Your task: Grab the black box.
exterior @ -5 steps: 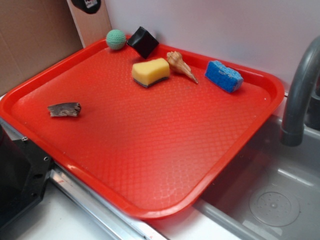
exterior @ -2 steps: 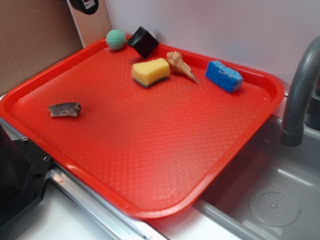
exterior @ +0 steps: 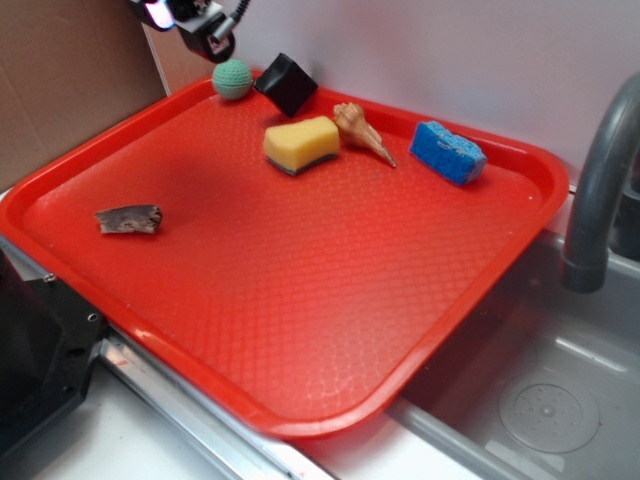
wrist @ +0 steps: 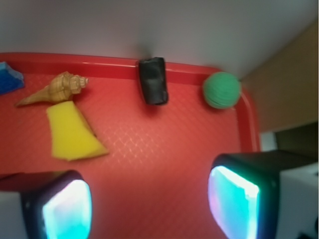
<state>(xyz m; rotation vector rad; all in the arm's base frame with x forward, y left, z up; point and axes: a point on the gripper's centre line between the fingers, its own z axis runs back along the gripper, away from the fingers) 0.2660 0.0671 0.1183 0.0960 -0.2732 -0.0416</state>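
A red tray [exterior: 300,320] is sitting beside a sink; the black box [exterior: 286,84] is leaning on its far rim beside a green ball [exterior: 232,78]. The gripper [wrist: 149,199] is hanging wide open, holding nothing.

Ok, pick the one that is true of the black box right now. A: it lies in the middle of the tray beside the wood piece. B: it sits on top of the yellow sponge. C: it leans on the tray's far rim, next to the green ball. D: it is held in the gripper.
C: the black box rests against the far rim of the tray, beside the green ball, with the open gripper short of it.
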